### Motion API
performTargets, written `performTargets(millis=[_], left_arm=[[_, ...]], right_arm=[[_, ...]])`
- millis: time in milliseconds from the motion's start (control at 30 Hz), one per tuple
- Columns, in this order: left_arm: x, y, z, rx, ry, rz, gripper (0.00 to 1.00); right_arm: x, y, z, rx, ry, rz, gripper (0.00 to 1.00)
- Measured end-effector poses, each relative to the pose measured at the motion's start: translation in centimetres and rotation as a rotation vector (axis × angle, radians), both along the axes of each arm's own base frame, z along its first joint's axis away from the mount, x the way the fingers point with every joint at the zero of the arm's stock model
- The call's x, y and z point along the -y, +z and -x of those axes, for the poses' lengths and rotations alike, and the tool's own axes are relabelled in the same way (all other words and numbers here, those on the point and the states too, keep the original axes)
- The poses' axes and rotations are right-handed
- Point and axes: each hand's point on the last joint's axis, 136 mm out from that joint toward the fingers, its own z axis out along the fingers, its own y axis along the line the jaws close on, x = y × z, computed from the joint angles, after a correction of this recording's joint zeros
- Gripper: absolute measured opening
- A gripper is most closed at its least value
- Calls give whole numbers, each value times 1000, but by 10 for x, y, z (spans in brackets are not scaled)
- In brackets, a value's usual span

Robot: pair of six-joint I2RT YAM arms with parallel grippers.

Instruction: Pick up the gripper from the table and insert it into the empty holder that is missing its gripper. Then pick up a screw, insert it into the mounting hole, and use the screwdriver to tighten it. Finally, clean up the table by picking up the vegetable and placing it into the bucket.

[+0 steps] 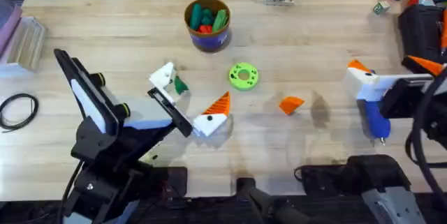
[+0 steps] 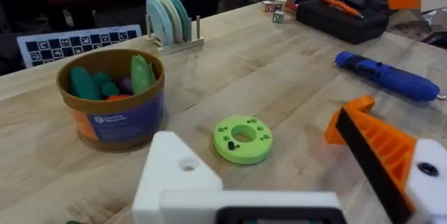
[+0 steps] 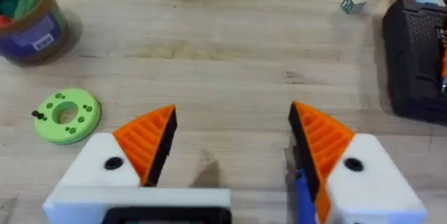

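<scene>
Near the right gripper [image 1: 370,77], the screwdriver [image 1: 376,121] lies tip toward the bases.

Light wooden table [image 1: 126,21] bearing: blue bucket [image 1: 207,24] with brownish rim, filled with toy vegetables; green disc [image 1: 243,76] near centre; loose orange wedge [image 1: 291,104] right of it; blue screwdriver [image 1: 375,120]; small dark-green vegetable [image 1: 181,84]; coiled black cable [image 1: 17,109] at left edge
</scene>
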Motion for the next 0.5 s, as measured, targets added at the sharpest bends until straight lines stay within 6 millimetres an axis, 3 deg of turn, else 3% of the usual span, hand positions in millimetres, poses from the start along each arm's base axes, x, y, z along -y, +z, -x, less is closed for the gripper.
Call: performTargets(millis=[267, 500], left_arm=[[0, 0, 0, 0, 0, 0, 985], [0, 0, 0, 0, 0, 0, 985]], right_arm=[[-2, 3, -2, 13, 8, -12, 991], [-38, -15, -2, -89, 180, -131, 991]])
